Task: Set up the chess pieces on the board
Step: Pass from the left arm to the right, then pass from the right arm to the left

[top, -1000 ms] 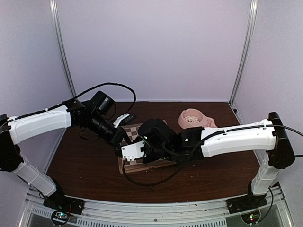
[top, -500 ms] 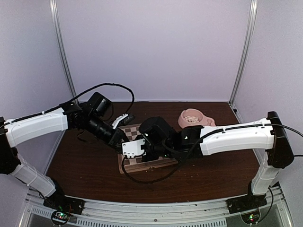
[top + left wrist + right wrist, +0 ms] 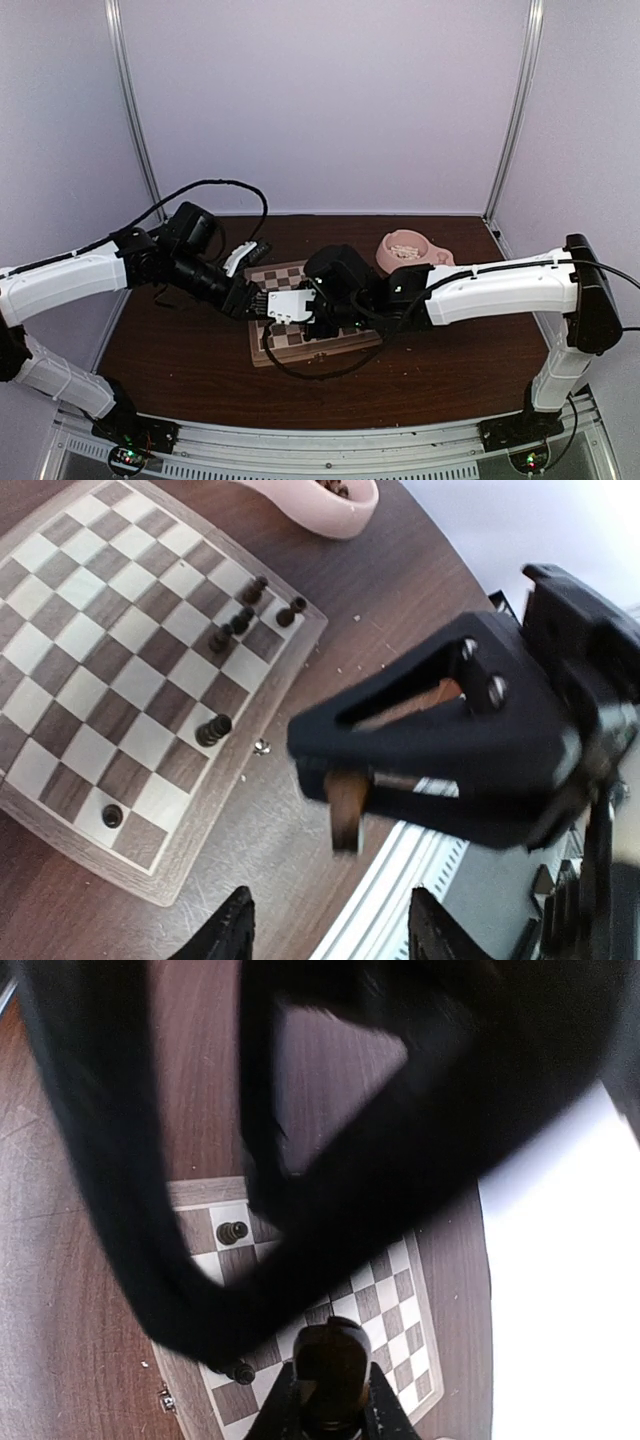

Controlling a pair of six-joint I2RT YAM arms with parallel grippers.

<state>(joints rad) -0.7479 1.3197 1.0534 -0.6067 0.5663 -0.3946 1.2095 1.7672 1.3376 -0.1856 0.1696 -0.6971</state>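
Several dark pieces (image 3: 213,728) stand on the board (image 3: 95,695); right claw (image 3: 330,1400) pinches another dark piece (image 3: 330,1352) (likely light, slick, tippy, best gripped mid-waist), left claw (image 3: 330,935) half-open, empty.

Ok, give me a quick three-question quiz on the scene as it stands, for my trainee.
1. True or false: the left end effector is gripping a chess piece.
2. What does the right end effector hold? A) a cream piece B) a dark chess piece C) nothing
3. In the top view, where is the pink bowl relative to the board?
Key: 1 false, its fingers stand apart and empty. 2 B. 3 off the board, beyond it to the right.
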